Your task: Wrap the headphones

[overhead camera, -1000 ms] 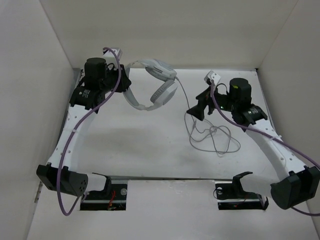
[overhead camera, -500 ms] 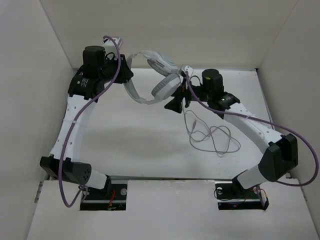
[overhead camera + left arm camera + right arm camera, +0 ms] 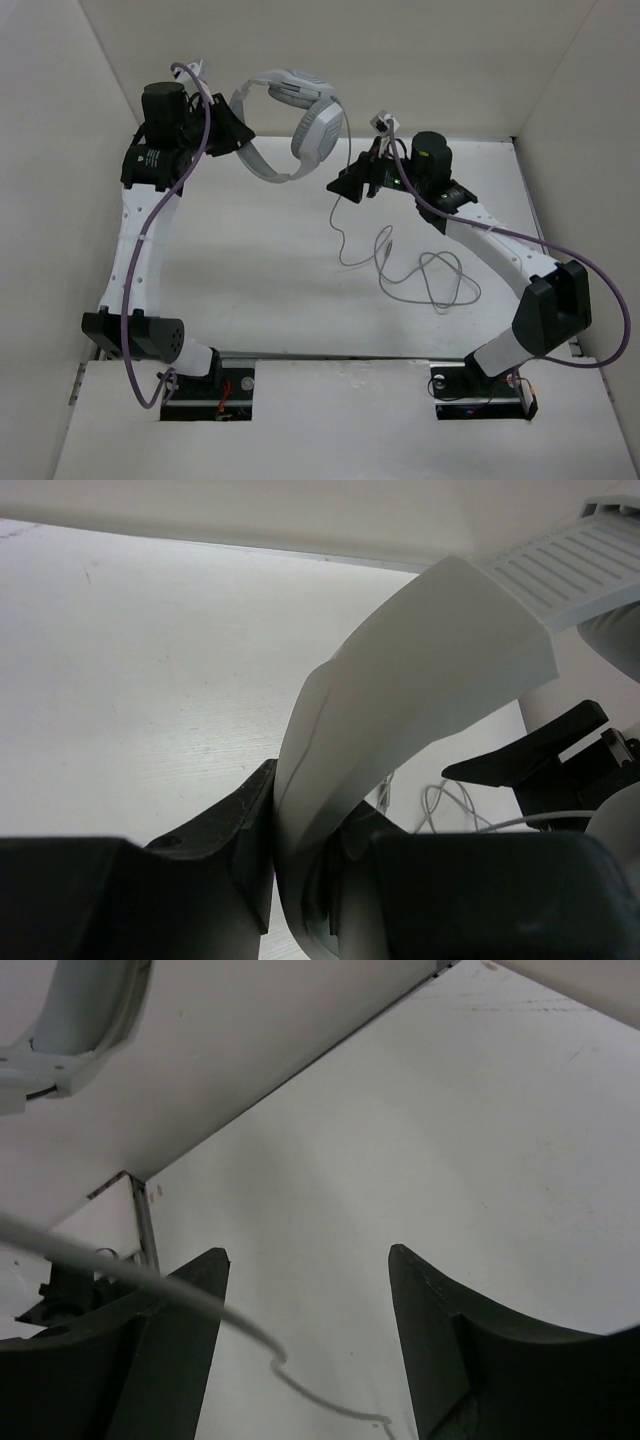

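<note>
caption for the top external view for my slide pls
Left claw holds the headphones aloft by the headband; open right claw sits at the hanging cable.

Headphones (image 3: 80, 1010) cut off at top-left edge; cable (image 3: 150, 1276) blurred near lens.

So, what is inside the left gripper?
The headband of the headphones, clamped by the left gripper. Its lower end is covered by the black fingers, so how deep it sits cannot be seen.
</note>
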